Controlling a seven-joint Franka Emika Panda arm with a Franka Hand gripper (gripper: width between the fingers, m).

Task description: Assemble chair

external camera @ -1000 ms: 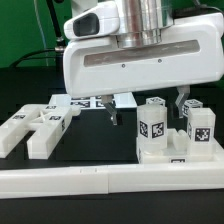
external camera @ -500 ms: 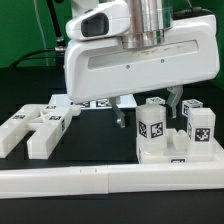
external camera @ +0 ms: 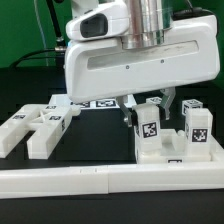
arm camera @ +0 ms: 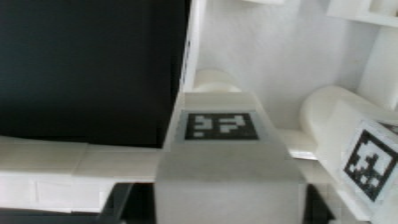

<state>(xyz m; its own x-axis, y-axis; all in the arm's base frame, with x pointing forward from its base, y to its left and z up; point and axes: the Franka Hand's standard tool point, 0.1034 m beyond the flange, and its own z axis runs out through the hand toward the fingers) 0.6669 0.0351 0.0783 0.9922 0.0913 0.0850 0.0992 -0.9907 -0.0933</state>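
Gripper (external camera: 148, 115) clamped on upright post (external camera: 149, 130); neighbouring post (external camera: 198, 126) just beside, white rail (external camera: 60, 181) near

I am wearing a broad, rounded white housing (external camera: 140, 62) over my gripper (external camera: 147, 112), carrying a silvery-grey cylindrical wrist (external camera: 148, 18) above it with a small white camera block (external camera: 95, 25) bearing a dark slot alongside, and showing short dark fingers (external camera: 129, 110) underneath.

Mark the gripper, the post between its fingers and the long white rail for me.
gripper (external camera: 147, 113): exterior view, midway between its fingertips.
post (external camera: 149, 127): exterior view, on the tag on its front face.
long white rail (external camera: 60, 183): exterior view, on its front face.
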